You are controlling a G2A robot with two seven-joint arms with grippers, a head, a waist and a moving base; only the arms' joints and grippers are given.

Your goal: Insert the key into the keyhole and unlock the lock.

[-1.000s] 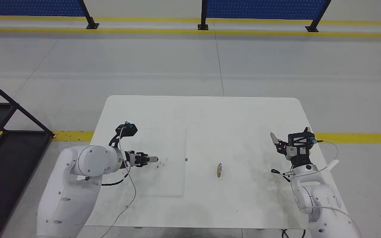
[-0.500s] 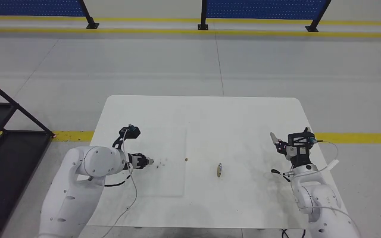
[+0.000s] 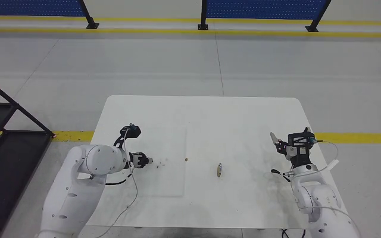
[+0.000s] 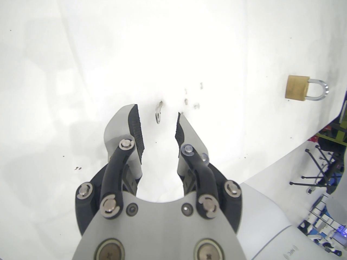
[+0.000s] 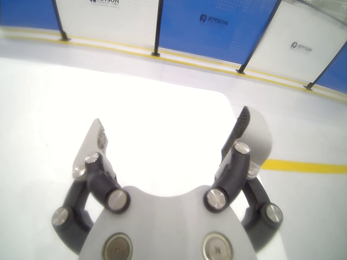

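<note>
The small silver metal key (image 4: 158,112) lies flat on the white rounded-corner table (image 3: 238,119), just ahead of the left gripper (image 4: 156,111) and in line with the gap between its two fingers. The black ribbed pads (image 4: 137,129) stand moderately apart on either side of the key's near end and do not touch it; the gripper holds nothing. A few small dark specks (image 4: 195,106) mark the tabletop just beyond the key. Well apart from the key lies the brass-bodied padlock with a silver shackle (image 4: 297,91), flat on the table, its shackle seated in the body and pointing away from the key. From above, the padlock (image 3: 219,170) sits near the middle of the table, towards the robot's edge, between the two arms. The left arm lies low over the robot's left part of the table, its gripper pointing towards the padlock. The right gripper (image 5: 170,114) is at the table's right edge, far from both key and padlock, its fingers spread wide and empty. Beyond the table are a pale floor, a yellow floor line (image 3: 71,135) and blue and white barrier panels (image 5: 211,20).
</note>
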